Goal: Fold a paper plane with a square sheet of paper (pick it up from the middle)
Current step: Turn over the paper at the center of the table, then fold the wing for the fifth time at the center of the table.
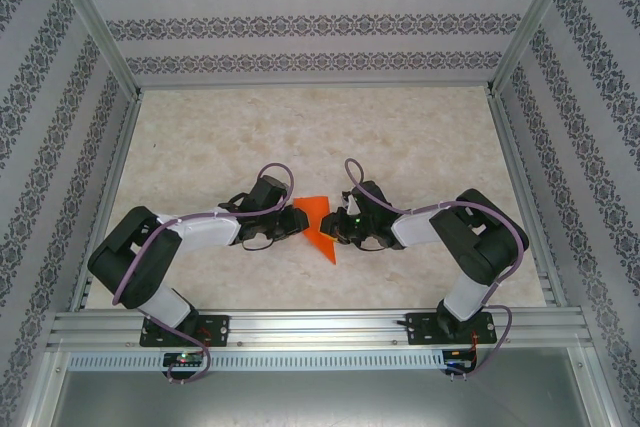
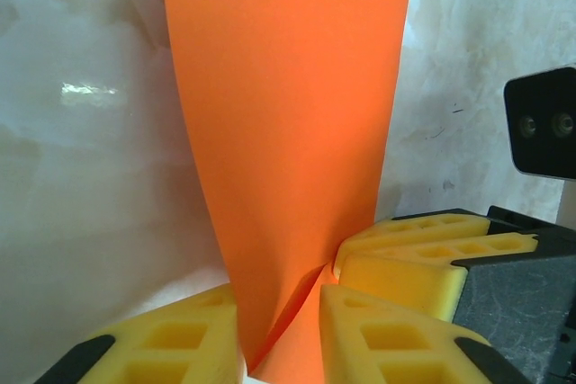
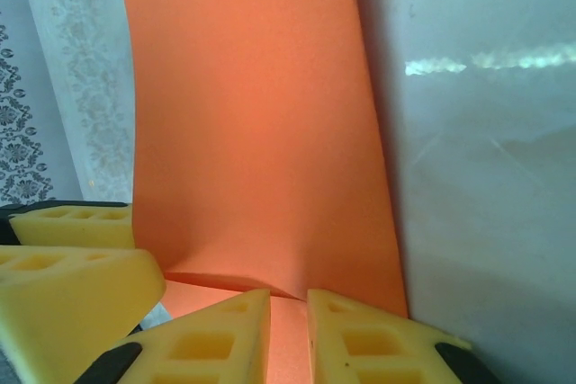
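A pale marbled tabletop (image 1: 400, 137) inside a frame with patterned walls. Two robot arms reach in from the near edge and meet at the middle of the tabletop. Between them is the orange sheet of paper (image 1: 318, 222), partly folded; from above it shows as a small pointed shape with its tip toward the near side.

The left gripper (image 1: 295, 219) comes at the paper from the left and the right gripper (image 1: 338, 230) from the right, so the paper sits directly between the two.

In the left wrist view, the left gripper's yellow padded jaws are closing around the paper's lower edge. The sheet rises out of the narrow gap between them and curves away, wider at the top. Just to the right, the right gripper's yellow pads touch the same sheet.

In the right wrist view, the right gripper's jaws are partly open at the paper's edge. The sheet stands up from them with a crease running across just above the pads. The left gripper's pads are close at the left.
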`<state>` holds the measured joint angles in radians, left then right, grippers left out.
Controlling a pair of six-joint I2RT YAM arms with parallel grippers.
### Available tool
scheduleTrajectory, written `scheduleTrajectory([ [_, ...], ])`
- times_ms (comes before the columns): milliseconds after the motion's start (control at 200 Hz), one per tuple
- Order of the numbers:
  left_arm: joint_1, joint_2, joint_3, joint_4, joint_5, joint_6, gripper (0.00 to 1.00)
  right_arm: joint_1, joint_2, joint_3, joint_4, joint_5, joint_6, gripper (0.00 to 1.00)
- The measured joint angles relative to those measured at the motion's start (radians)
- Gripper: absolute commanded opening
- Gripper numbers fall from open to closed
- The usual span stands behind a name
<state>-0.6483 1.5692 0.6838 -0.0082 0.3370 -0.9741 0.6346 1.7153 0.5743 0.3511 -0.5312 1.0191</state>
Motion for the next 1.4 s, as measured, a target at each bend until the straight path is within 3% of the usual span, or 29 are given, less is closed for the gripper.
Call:
scheduleTrajectory([
  [255,0.0,0.0,0.0,0.011,0.003,-0.002,0.09,0.0,-0.008,0.003,-0.013,0.015,-0.005,0.21],
  [345,0.0,0.0,0.0,0.013,0.006,-0.001,0.0,0.0,-0.021,0.004,-0.035,0.033,-0.015,0.23],
  [759,0.0,-0.013,0.016,-0.01,-0.002,-0.023,0.0,0.049,-0.363,0.03,-0.352,0.263,-0.231,0.35],
  [1044,0.0,-0.013,0.04,-0.025,-0.001,-0.024,0.0,0.286,-0.462,-0.043,-0.349,0.546,-0.526,0.49],
  [1229,0.0,-0.013,0.041,-0.04,-0.002,-0.024,0.0,0.386,-0.441,-0.059,-0.331,0.697,-0.715,0.49],
  [1404,0.0,-0.013,0.045,-0.045,-0.001,-0.026,0.0,0.496,-0.302,0.008,-0.335,0.808,-0.848,0.42],
])
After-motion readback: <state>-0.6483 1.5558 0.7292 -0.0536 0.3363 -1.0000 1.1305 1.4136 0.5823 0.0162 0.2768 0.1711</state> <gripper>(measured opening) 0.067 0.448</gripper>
